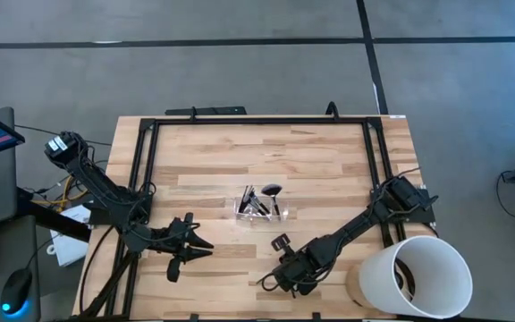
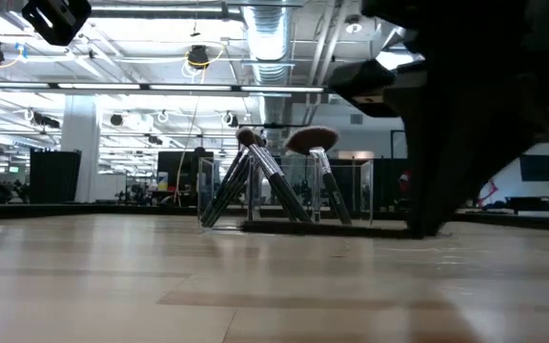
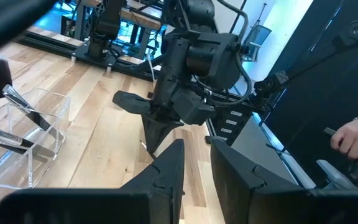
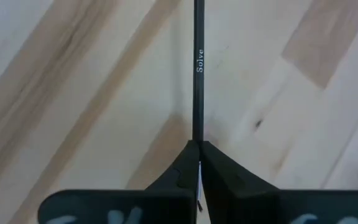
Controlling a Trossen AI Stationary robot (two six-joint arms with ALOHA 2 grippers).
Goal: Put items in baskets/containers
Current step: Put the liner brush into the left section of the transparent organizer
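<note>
Brushes: most of the makeup brushes (image 1: 256, 204) are already gathered in the clear tray, leaning crosswise with heads up because the tray is shorter than the handles; the fan-shaped head (image 1: 272, 190) is seen over its far-right edge.
Table: the wooden table (image 1: 329, 170) bears the tray at its middle, within reach of both arms.
Bucket: a white bucket (image 1: 421, 275) is stood at the near-right corner, well apart from the tray and not used for the brushes.
Tray: the clear tray (image 2: 351, 191) is kept between the two arms, so either can deliver to it.
Left gripper: the left gripper (image 1: 199, 249) is held raised, near-left of the tray, narrowly parted and empty, apparently waiting.
Right gripper: the right gripper (image 4: 197, 146) is pressed down at the table's near edge, near-right of the tray, and is closed on the thin dark handle of one brush (image 4: 198, 68), pinched at its end so it can be lifted.
Step judged: pickup made; carrying to the tray is not yet done.
</note>
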